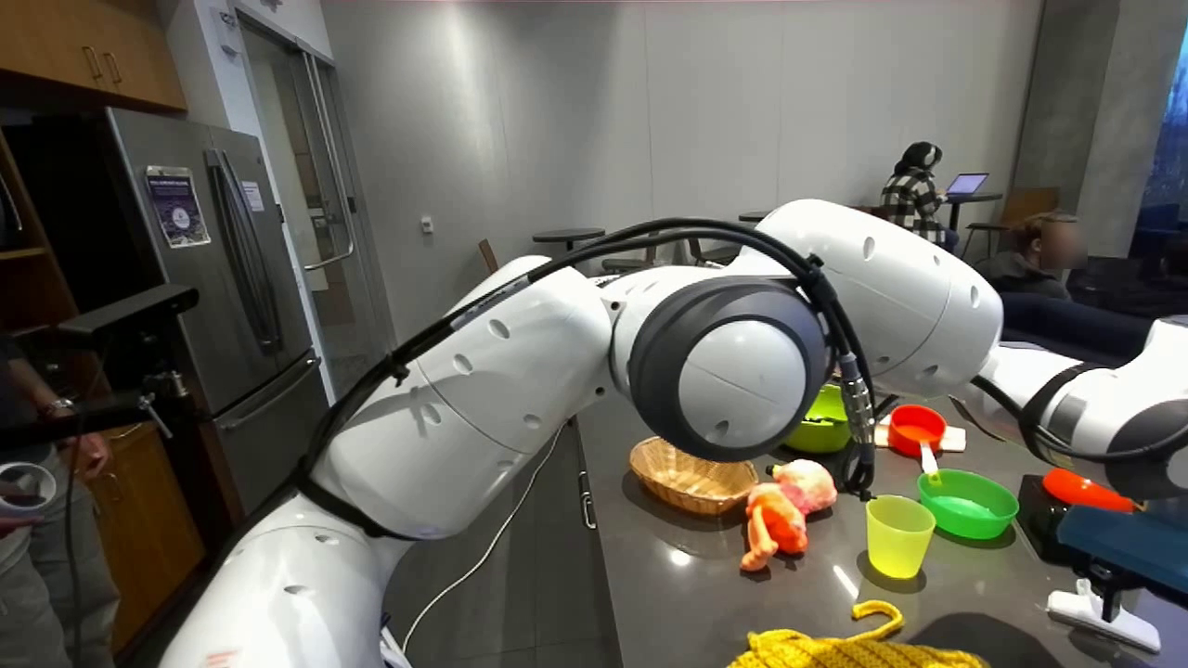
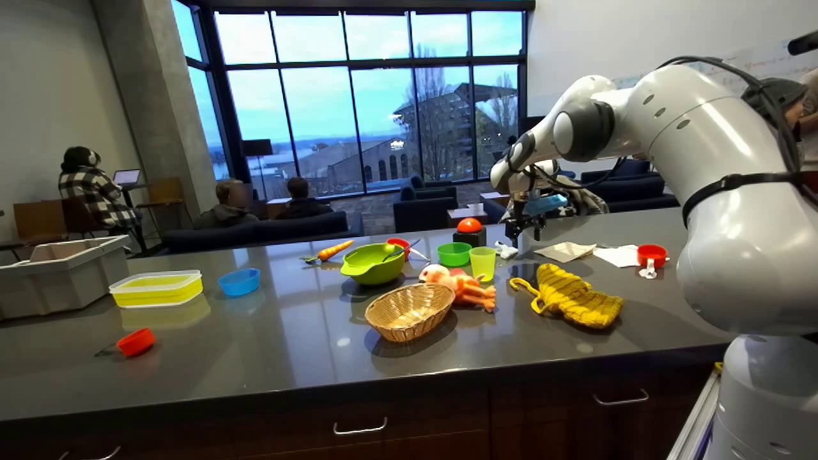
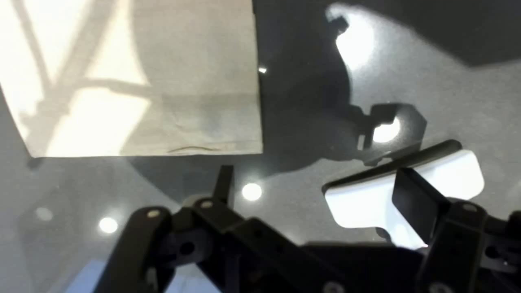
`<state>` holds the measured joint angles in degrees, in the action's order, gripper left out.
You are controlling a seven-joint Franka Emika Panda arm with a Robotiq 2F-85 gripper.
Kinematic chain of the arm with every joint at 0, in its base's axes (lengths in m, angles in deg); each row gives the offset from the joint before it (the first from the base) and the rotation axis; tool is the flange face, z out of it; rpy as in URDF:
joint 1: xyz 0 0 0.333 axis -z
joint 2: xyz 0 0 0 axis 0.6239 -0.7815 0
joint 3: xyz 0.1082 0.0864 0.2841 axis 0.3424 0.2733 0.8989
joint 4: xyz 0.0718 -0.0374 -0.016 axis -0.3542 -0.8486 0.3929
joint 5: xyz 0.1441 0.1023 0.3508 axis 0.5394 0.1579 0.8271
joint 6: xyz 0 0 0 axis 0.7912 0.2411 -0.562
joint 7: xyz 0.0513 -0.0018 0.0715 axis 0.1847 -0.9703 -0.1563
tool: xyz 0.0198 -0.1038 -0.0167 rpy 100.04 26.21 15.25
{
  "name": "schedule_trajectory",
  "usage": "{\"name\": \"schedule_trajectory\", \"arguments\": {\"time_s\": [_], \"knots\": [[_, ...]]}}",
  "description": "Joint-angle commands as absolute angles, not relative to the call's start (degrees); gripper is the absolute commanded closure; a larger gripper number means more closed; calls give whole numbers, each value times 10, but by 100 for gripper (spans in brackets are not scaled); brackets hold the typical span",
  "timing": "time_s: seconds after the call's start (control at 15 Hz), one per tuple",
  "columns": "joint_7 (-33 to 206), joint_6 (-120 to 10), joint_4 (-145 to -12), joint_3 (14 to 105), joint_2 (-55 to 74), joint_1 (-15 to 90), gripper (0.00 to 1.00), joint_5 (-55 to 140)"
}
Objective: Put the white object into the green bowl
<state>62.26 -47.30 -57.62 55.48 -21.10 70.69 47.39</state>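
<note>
- OK, black two-finger gripper is hovering over dark-grey counter, fingers standing apart, empty, prob. leaving pinch room.
- Round bright-green plastic bowl is sitting upright, prob. serving as target.
- White flat-headed plastic-looking piece is lying on counter; in wrist view, R finger's covering its middle, L end showing btwn fingers.

The bowl is lime green; fingers black.
</note>
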Motion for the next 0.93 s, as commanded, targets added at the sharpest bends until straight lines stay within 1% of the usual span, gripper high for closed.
{"name": "schedule_trajectory", "arguments": {"time_s": [0.0, 0.2, 0.27, 0.4, 0.87], "knots": [[603, -500, -587, 560, -208, 717, 0, 477], [557, -592, -599, 577, -211, 730, 0, 484], [588, -549, -586, 564, -213, 721, 0, 476], [576, -579, -593, 568, -215, 724, 0, 476], [553, -596, -621, 573, -204, 728, 0, 473]]}}
